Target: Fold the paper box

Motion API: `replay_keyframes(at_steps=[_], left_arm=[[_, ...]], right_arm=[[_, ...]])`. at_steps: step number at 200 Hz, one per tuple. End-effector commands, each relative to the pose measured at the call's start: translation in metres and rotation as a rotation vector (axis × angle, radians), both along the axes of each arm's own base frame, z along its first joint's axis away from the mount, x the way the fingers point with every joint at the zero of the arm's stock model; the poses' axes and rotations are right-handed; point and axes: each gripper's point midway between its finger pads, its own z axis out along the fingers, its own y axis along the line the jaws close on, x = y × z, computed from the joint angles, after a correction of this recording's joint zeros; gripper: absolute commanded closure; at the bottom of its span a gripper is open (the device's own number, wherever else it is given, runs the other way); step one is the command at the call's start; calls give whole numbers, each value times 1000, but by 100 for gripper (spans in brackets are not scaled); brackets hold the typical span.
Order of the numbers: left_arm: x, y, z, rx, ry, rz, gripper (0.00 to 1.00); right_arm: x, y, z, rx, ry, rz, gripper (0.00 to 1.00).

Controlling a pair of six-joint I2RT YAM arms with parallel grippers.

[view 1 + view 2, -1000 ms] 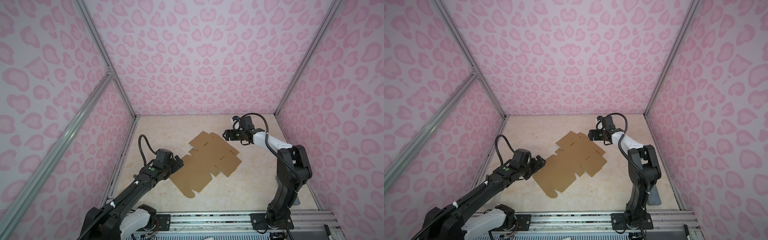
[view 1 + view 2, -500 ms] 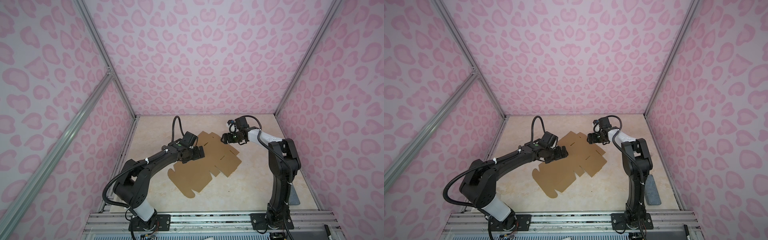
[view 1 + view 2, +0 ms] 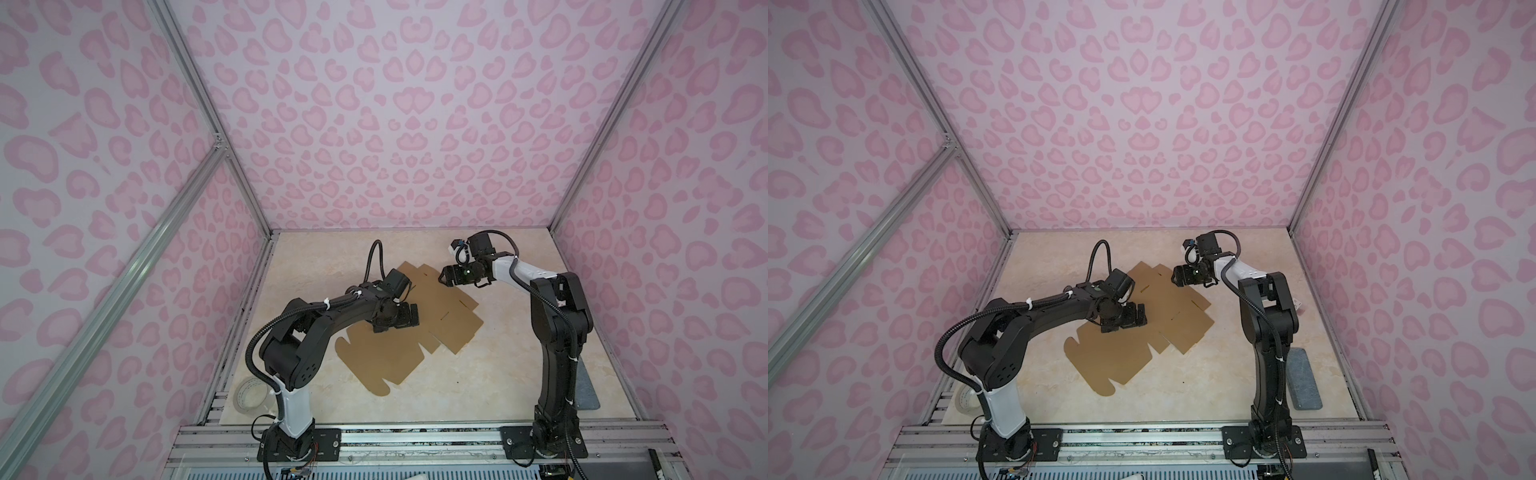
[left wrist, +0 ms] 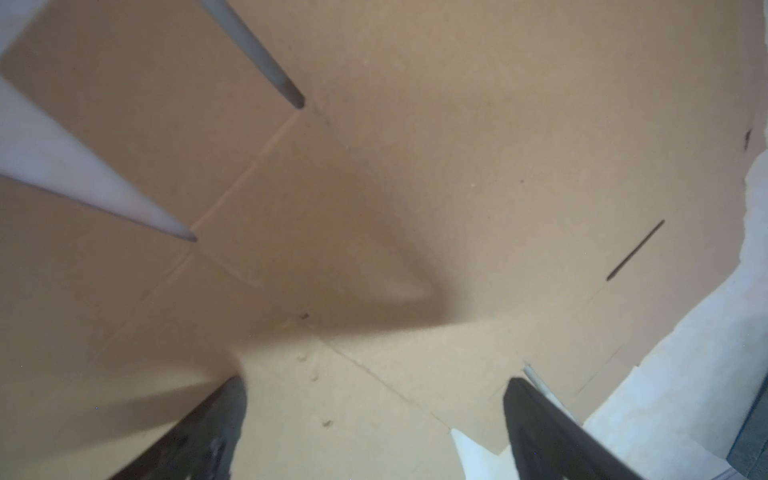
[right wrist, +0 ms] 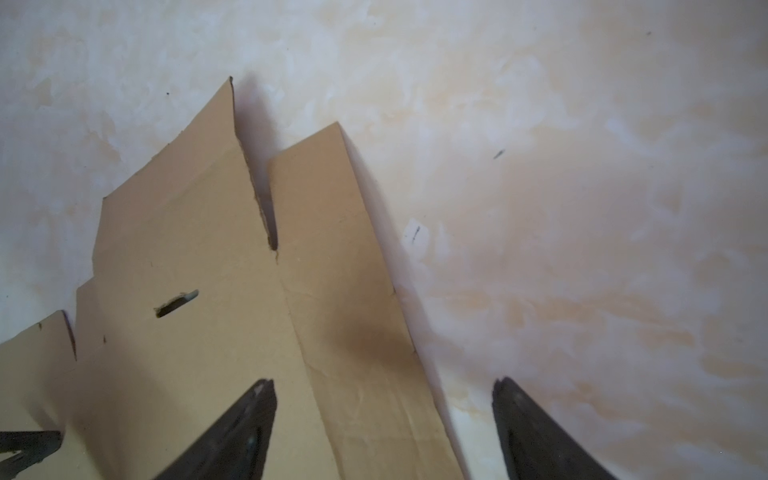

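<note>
Lying flat and unfolded at the middle of the marbled tabletop (image 3: 478,386), the paper box (image 3: 386,361) is a brown cardboard sheet with flaps and slits. The left gripper (image 3: 405,318) hovers over its centre, jaws open, empty. The right gripper (image 3: 444,277) straddles its far edge, jaws open, holding nothing.

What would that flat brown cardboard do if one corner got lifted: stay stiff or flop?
The cardboard would probably bend at its scored creases rather than stay rigid. It looks thin and lies flat, so it is likely light. On the smooth table it may well slide when pushed. Its narrow flaps seem easy to crumple.
</note>
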Motion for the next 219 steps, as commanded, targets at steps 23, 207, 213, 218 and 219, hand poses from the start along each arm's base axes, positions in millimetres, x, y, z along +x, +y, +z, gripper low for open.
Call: replay_keyframes(at_steps=[23, 207, 213, 218, 219], left_arm=[[-10, 8, -19, 52, 38, -20, 0], [-21, 31, -34, 181, -1, -104, 0], [-22, 32, -35, 184, -2, -108, 0], [-21, 32, -34, 185, -4, -109, 0], [-21, 32, -34, 186, -4, -109, 0]], right_arm=[[8, 7, -3, 42, -24, 30, 16], [-9, 19, -21, 50, 121, 47, 20], [-10, 21, -19, 69, 131, 50, 21], [-11, 21, -19, 85, 134, 50, 21], [-11, 21, -18, 89, 134, 51, 21]])
